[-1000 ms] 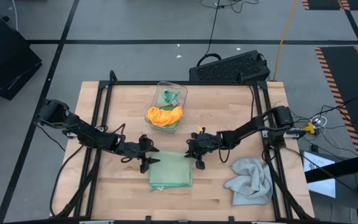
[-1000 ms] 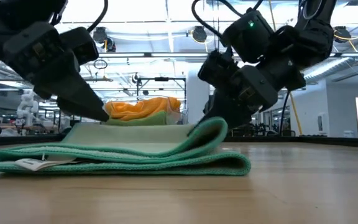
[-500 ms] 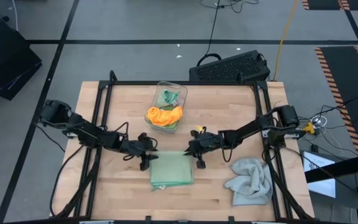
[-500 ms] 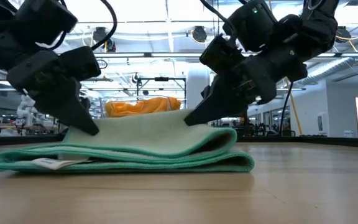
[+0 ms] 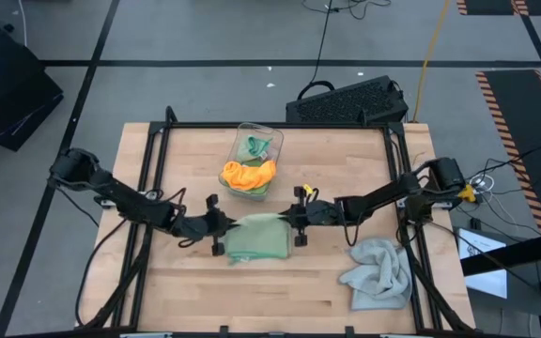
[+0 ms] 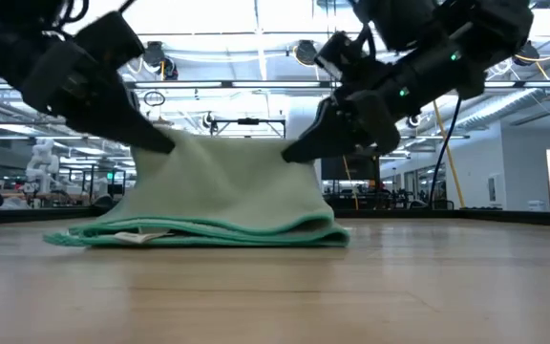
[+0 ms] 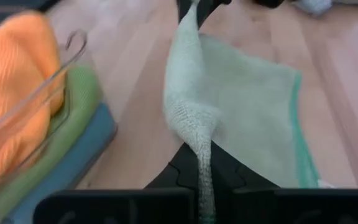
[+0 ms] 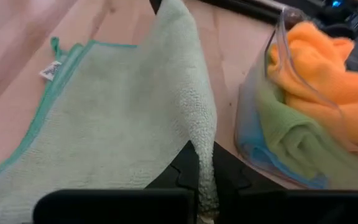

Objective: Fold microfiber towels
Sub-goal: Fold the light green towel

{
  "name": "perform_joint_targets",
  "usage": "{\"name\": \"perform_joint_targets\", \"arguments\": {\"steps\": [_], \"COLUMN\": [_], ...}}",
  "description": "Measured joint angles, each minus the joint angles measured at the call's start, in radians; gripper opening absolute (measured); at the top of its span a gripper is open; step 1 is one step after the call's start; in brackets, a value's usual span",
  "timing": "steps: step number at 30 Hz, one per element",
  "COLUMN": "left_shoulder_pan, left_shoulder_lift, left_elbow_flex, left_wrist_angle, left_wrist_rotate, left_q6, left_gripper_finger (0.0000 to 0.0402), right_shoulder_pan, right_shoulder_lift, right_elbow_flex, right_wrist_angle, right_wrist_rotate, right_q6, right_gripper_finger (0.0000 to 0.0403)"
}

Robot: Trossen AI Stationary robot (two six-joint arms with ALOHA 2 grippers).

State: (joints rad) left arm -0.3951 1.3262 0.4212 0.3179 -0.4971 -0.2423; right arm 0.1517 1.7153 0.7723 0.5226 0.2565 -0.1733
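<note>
Your sage green towel (image 5: 255, 240) sits near the middle of the table (image 5: 327, 291), a little toward the front edge, just in front of the clear bin (image 5: 252, 141). Half a second ago its rear edge lay low over the folded layers; now that edge is lifted well clear of the wood, stretched taut between both grippers and drawn toward the back edge, while the front part stays flat on the table. The pile looks narrower in the low view than it did.

Your left gripper (image 5: 216, 226) is clamped on the left end of the raised edge, and the left wrist view shows the cloth pinched between its fingers. Your right gripper (image 5: 297, 218) is clamped on the right end in the same way.

Judging from this, you are mid-fold or re-opening a layer: the lifted edge has yet to be carried over and laid down, so this towel is not finished.

The light grey towel (image 5: 378, 272) lies crumpled at the front right corner, unfolded. The orange towel (image 5: 248, 175) rests in the bin on top of the bright green towel (image 8: 291, 140) and the blue towel (image 8: 260, 158).
</note>
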Motion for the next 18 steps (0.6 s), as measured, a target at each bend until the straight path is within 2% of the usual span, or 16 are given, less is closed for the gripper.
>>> {"name": "perform_joint_targets", "arguments": {"steps": [5,13,16,18], "left_shoulder_pan": [-0.094,-0.188,-0.212,-0.225], "left_shoulder_lift": [0.061,0.229,0.277,0.294], "left_elbow_flex": [0.05,0.14,0.188,0.207], "left_wrist_angle": [0.004,0.004,-0.019,-0.068], "left_wrist_rotate": [-0.084,-0.159,-0.159,-0.158], "left_q6": [0.048,0.067,0.091,0.081], "left_gripper_finger": [0.0011,0.0009,0.0008,0.0007], "right_shoulder_pan": [0.053,0.157,0.194,0.21], "right_shoulder_lift": [-0.016,-0.005,-0.005,-0.005], "right_elbow_flex": [0.001,0.001,0.0,0.0], "right_wrist_angle": [0.002,-0.033,-0.021,-0.017], "right_wrist_rotate": [0.045,0.244,0.263,0.226], "right_q6": [-0.059,-0.128,-0.131,-0.102], "right_gripper_finger": [0.0008,0.0008,0.0008,0.0008]}}
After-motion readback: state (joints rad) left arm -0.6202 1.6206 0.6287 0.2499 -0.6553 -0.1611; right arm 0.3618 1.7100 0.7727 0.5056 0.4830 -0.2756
